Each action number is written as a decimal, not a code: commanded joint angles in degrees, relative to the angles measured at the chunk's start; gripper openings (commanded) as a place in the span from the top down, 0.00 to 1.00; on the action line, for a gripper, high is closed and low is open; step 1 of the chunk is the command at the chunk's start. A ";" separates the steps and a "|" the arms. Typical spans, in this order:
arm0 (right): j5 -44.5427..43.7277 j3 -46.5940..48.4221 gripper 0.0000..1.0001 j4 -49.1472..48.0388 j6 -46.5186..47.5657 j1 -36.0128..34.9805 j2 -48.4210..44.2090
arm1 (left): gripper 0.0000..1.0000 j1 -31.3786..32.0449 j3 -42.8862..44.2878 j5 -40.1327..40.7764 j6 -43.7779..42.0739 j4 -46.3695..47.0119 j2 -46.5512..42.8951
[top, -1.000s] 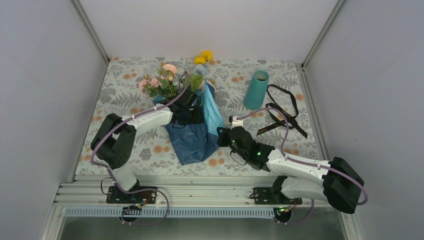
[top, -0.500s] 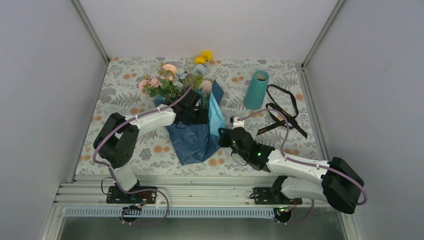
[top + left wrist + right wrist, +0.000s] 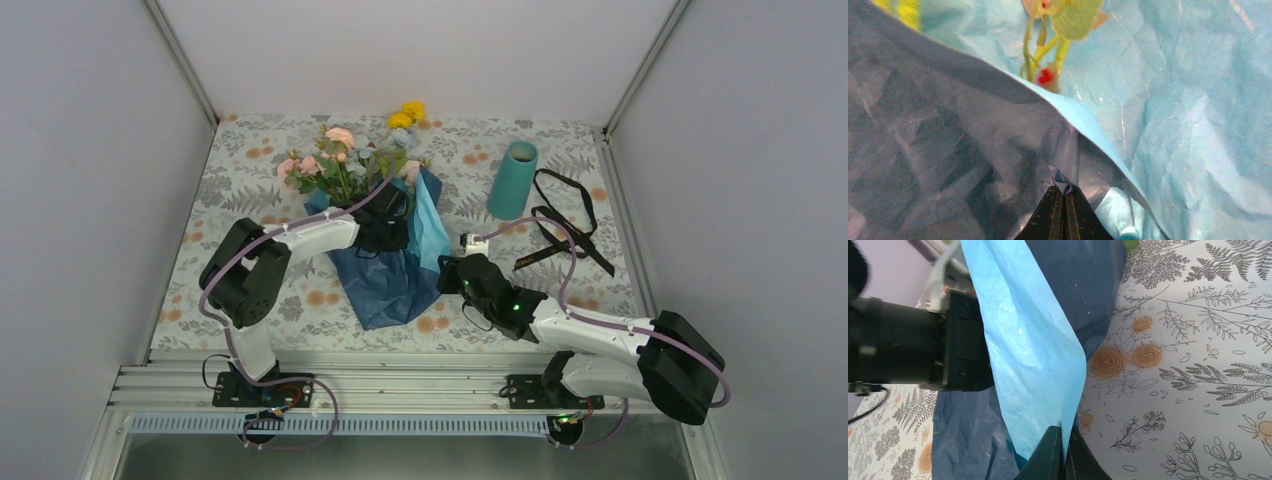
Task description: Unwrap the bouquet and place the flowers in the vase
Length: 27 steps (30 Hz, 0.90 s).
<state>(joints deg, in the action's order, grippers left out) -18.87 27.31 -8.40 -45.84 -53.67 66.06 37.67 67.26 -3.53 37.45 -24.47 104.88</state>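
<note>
My left gripper [image 3: 1064,202] is clenched on a fold of the crinkled blue paper sheet [image 3: 385,280]; my right gripper [image 3: 1064,447] pinches its pale edge; the pink, peach and yellow flowers [image 3: 335,160] lie in it, left of the teal cylindrical vase [image 3: 513,180].

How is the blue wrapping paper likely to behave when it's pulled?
Probably floppy: the blue paper bends in a curved flap from the right fingers rather than staying flat. Likely light, since a pinched edge holds it up. Its crinkled surface suggests it keeps creases and may tear if yanked.
</note>
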 commanded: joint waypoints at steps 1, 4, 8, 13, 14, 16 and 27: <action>-2.76 -0.55 0.96 -2.59 -0.42 1.14 0.03 | 0.98 -0.98 2.23 7.53 -1.01 -5.87 -6.13; -2.69 -1.12 0.96 -2.74 -1.34 1.50 -0.27 | 0.98 -4.68 -1.24 9.91 0.84 -10.61 -11.92; -2.17 -1.49 0.96 -3.33 -1.85 2.04 -0.18 | 0.98 -10.50 -9.34 11.81 3.48 -14.75 -20.58; -1.26 -1.76 0.96 -3.58 -3.56 3.93 2.27 | 0.98 -16.48 -15.83 16.58 6.76 -22.17 -30.99; -0.95 -1.81 0.96 -3.42 -4.01 4.53 2.61 | 0.98 -17.77 -17.42 16.97 7.43 -22.87 -32.97; -0.93 -1.87 0.96 -3.40 -4.66 5.36 2.87 | 0.98 -20.34 -21.38 15.72 8.72 -22.05 -36.20; 1.17 -0.11 0.96 -1.83 -8.31 8.31 10.16 | 0.94 -32.49 -28.64 8.14 18.99 -24.24 -40.96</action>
<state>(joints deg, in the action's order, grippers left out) -16.67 25.96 -10.74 -51.20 -46.63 74.46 6.94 35.64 5.43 51.70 -44.82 63.64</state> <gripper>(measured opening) 0.039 0.026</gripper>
